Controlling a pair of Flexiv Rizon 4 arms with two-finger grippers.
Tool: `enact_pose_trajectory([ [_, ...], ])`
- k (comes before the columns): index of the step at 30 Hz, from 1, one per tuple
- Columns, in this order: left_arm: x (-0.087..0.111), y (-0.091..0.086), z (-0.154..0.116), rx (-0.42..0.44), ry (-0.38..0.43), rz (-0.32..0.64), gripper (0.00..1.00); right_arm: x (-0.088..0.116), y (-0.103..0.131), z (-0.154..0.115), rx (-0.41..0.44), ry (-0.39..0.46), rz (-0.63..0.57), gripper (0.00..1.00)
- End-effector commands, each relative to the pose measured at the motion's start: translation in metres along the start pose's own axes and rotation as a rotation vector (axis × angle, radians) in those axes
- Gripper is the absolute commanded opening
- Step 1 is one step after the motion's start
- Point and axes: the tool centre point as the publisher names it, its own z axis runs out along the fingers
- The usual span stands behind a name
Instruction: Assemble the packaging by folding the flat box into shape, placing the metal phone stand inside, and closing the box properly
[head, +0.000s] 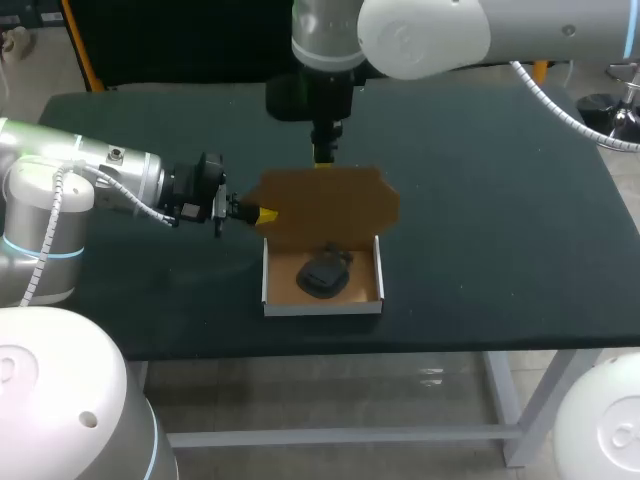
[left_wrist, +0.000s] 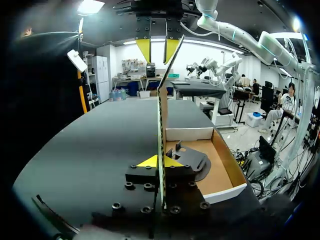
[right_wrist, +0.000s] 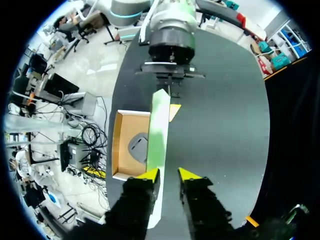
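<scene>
Cardboard blocks much of the scene: the lid (head: 325, 205) stands upright from the far wall of the box (head: 322, 300), and in both wrist views it shows edge-on, a thin strip cutting the scene in two; in the right wrist view it covers about half of the stand (right_wrist: 137, 146); in the left wrist view the lid's edge and the left fingers (left_wrist: 151, 162) cover the stand's near part; in the head view the stand is only a dark lump on the box's brown floor, its shape hard to make out; the right fingers (right_wrist: 150, 175) are almost wholly hidden there under their own wrist, with only a speck of yellow showing at the lid's top edge; seen from their own wrist they stand a little apart astride that edge, the lid against one tip and a clear gap to the other, so they grip nothing; the left fingers are closed narrow on the lid's left side edge, toward its lower end, one yellow tip pressed to each face; the left arm (head: 90, 180) comes in from the left, and the right arm (head: 450, 35) comes in from the far right and reaches past the middle; the box, white outside, sits open near the middle of the worktop (head: 500, 200), toward its near edge; the worktop is dark, matte and flat, its left part partly covered by the left arm.
</scene>
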Motion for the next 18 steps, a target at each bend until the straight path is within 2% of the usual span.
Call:
enact_pose_trajectory([
  [1, 0.0000, 0.0008, 0.0000, 0.002, -0.001, 0.001, 0.00, 0.0042, -0.0002, 0.0007, 0.000, -0.003, -0.002, 0.27],
  [18, 0.0000, 0.0008, 0.0000, 0.002, -0.001, 0.001, 0.00, 0.0114, 0.0012, 0.0082, 0.007, 0.009, -0.002, 0.31],
])
